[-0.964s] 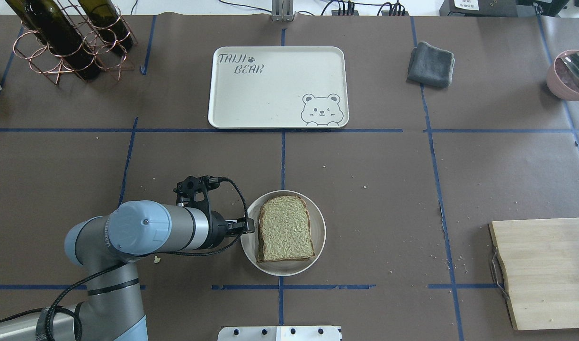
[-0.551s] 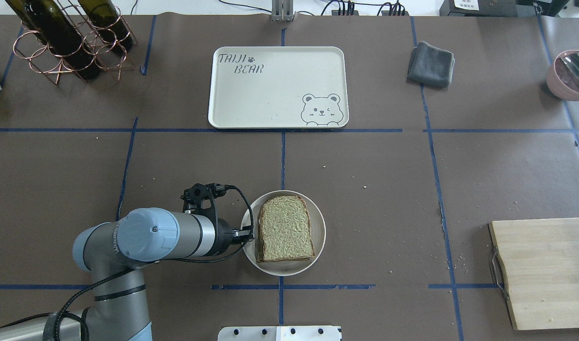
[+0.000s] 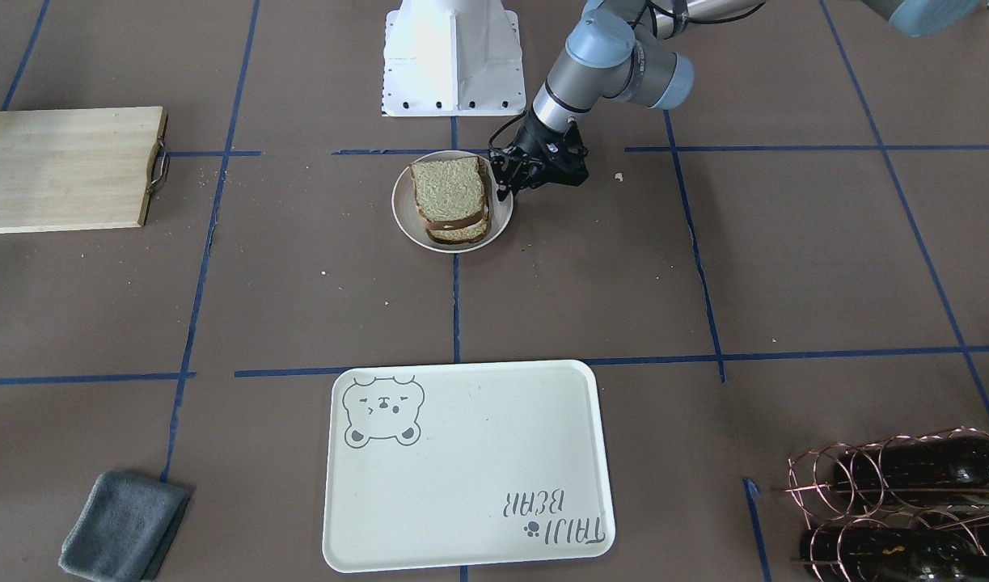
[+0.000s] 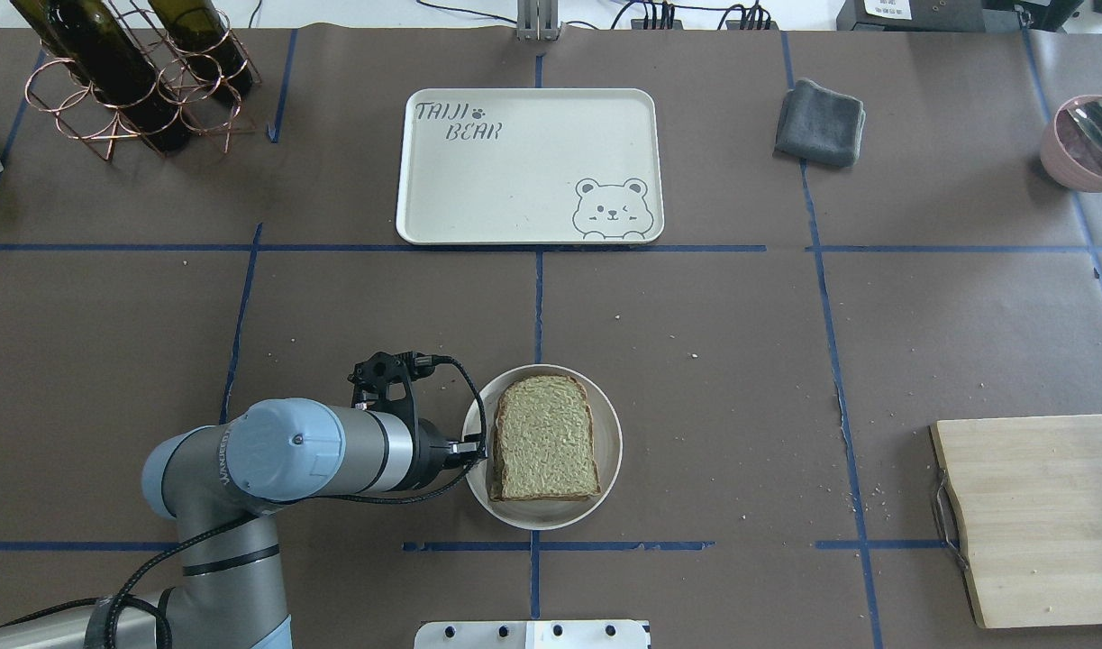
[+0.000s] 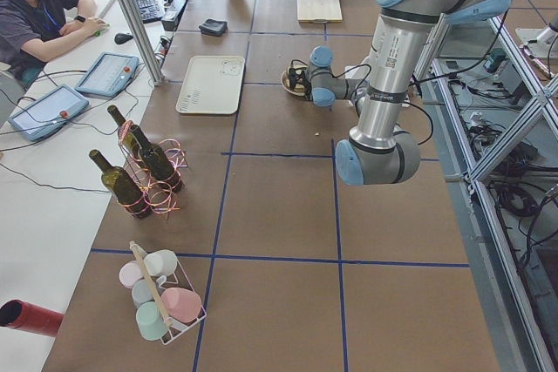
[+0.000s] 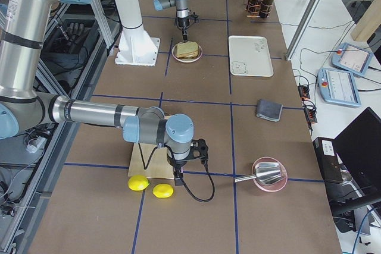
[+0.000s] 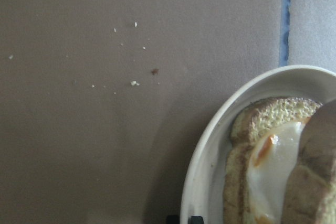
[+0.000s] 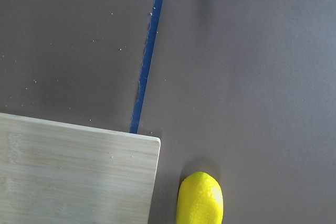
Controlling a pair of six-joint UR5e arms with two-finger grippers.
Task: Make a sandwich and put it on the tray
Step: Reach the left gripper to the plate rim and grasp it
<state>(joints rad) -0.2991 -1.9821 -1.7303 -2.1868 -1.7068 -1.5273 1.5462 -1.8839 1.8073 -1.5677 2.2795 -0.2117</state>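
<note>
The sandwich lies on a small round white plate at the near middle of the table, its top bread slice facing up. The left wrist view shows the white egg between the two slices. My left gripper is at the plate's left rim and looks shut on it, as in the front view. The cream tray with the bear drawing lies empty at the far middle. My right gripper hangs by the cutting board's corner; I cannot tell whether it is open or shut.
A wooden cutting board lies at the near right, with two lemons beside it. A grey cloth and a pink bowl are at the far right. A wire rack of wine bottles stands at the far left.
My left arm has moved right toward the plate, and the gripper has come onto its rim. The plate has shifted slightly to the right.
</note>
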